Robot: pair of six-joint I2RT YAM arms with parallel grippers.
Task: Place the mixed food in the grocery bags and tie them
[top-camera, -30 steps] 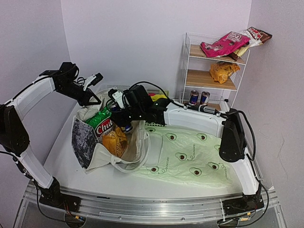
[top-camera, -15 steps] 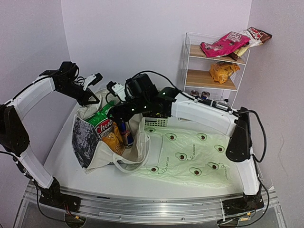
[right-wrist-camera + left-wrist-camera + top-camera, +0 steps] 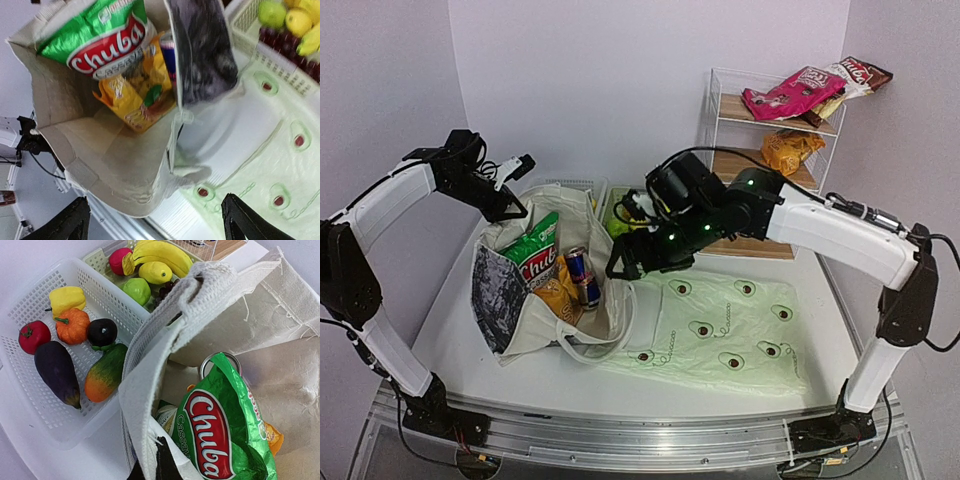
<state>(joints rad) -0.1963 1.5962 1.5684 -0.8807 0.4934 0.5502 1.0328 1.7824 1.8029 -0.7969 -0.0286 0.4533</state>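
The cream canvas tote (image 3: 515, 300) stands open on the table's left, grey panel facing left. Inside are a green-white crisp packet (image 3: 535, 255), an orange packet (image 3: 558, 298) and a blue-silver can (image 3: 582, 276). My left gripper (image 3: 516, 207) is shut on the tote's back strap (image 3: 150, 390) and holds it up. My right gripper (image 3: 620, 266) is open and empty, just right of the tote's mouth; its fingers (image 3: 75, 220) hang wide apart above the tote's right wall. The avocado-printed plastic bag (image 3: 720, 330) lies flat on the right. Bananas (image 3: 160, 252) and grapes (image 3: 162, 290) lie in the green basket.
A white basket (image 3: 30, 405) behind the tote holds an eggplant (image 3: 55, 372) and other toy vegetables. The green basket (image 3: 620, 210) sits beside it. A wire shelf (image 3: 715, 130) at the back right carries a pink packet, a brown-and-white one and another orange packet (image 3: 788, 150).
My right gripper has drawn back out of the tote to the right and left the can standing inside it. The left arm has held still.
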